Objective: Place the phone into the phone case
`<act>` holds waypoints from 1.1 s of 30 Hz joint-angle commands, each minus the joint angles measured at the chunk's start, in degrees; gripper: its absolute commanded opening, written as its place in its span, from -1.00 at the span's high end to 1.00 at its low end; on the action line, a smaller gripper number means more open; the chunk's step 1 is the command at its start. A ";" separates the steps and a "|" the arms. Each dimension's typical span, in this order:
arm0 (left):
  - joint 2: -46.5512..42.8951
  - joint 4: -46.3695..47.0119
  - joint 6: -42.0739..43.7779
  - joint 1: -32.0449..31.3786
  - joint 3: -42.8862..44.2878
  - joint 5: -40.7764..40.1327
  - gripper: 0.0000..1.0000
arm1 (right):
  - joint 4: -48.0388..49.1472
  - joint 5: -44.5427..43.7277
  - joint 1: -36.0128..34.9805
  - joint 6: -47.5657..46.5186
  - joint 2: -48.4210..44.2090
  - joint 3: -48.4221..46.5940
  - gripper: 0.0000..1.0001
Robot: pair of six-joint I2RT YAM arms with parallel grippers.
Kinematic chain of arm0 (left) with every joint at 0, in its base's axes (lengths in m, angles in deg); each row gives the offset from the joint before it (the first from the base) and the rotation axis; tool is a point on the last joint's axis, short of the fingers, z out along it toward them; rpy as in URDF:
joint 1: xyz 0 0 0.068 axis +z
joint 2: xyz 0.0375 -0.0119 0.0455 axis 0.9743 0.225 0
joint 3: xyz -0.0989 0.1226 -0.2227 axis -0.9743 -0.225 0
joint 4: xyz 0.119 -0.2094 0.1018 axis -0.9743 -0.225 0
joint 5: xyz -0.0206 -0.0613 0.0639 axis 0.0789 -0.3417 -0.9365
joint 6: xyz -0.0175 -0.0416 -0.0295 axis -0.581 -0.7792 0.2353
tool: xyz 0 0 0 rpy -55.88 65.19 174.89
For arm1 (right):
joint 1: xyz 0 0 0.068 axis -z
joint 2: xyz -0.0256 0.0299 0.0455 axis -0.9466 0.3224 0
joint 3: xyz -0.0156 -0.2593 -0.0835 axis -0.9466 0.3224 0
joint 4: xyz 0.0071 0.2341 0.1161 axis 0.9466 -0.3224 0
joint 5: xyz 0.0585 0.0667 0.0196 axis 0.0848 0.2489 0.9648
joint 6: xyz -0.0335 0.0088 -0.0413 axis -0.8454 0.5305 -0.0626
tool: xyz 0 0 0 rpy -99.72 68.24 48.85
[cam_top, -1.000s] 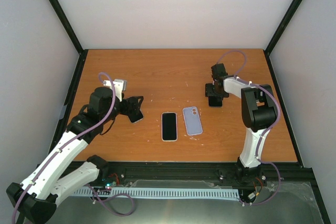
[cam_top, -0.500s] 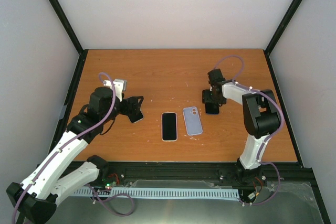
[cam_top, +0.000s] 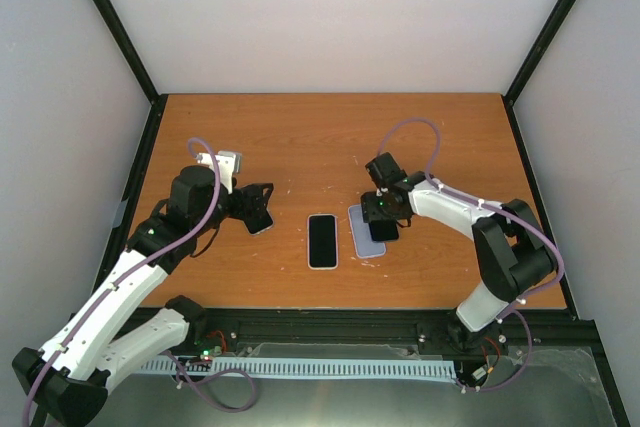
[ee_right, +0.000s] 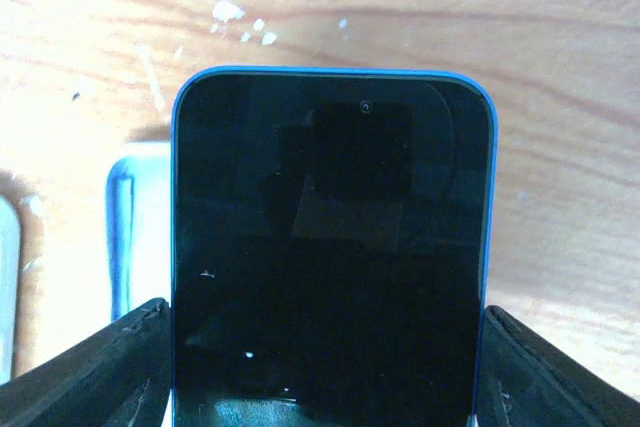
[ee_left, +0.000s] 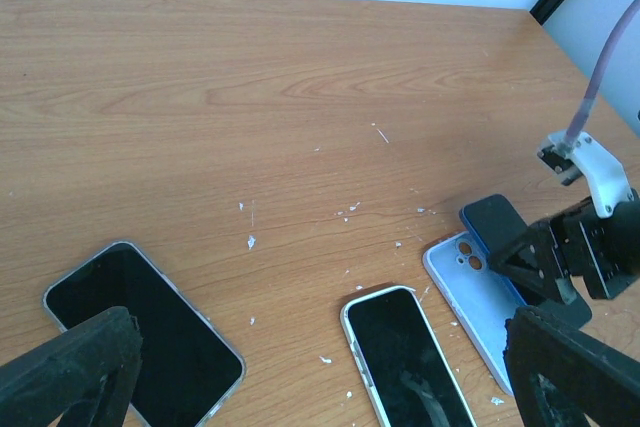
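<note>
Blue-rimmed, with its black screen facing up, the phone (ee_right: 330, 247) is sitting in the right gripper (cam_top: 382, 219), whose 2 fingers (ee_right: 95, 372) are clamping its long edges. It is hanging over the right part of the pale lilac phone case (ee_left: 468, 289). The case is lying flat on the wooden table (cam_top: 300, 137), near the middle, with its camera holes at the far end. Whether the phone and case are touching, I cannot tell.

Just left of the case, a white-edged phone (cam_top: 322, 241) is lying screen up, parallel to it and a narrow gap apart. Further left, a dark phone (ee_left: 140, 322) is lying at an angle beneath the left gripper (cam_top: 258, 209). That gripper's 2 fingers are standing wide apart and gripping nothing, and it is not touching the dark phone. Small white flecks (ee_left: 250, 242) are lying scattered on the wood between the dark phone and the case.
</note>
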 commanded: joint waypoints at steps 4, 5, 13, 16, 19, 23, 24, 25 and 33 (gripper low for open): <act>-0.52 0.51 -0.26 -0.27 0.72 0.14 -0.99 | 1.58 0.20 -4.76 3.82 -3.32 2.34 -0.22; -0.58 0.55 -0.25 -0.27 0.71 0.18 -0.99 | 2.07 0.74 -5.13 4.06 -3.17 2.57 -0.22; -0.60 0.53 -0.28 -0.23 0.59 0.01 -0.99 | 2.63 2.14 -6.72 5.33 -0.68 2.85 -0.22; -0.61 0.53 -0.25 -0.27 0.71 0.10 -0.99 | 2.64 2.33 -7.06 5.38 0.11 2.74 -0.22; -0.62 0.52 -0.31 -0.27 0.70 0.10 -0.99 | 2.49 2.27 -7.43 5.43 0.86 2.67 -0.22; -0.66 0.51 -0.29 -0.27 0.73 0.10 -0.99 | 2.17 1.42 -7.62 5.56 2.15 2.44 -0.23; -0.64 0.48 -0.25 -0.25 0.70 0.17 -0.99 | 2.05 1.40 -7.62 5.52 2.55 2.32 -0.23; -0.74 0.55 -0.30 -0.27 0.68 0.12 -0.99 | 1.97 1.25 -7.62 5.55 2.82 2.16 -0.23; -0.65 0.52 -0.31 -0.20 0.65 0.10 -0.99 | 0.93 0.00 -7.97 6.21 4.44 0.53 -0.24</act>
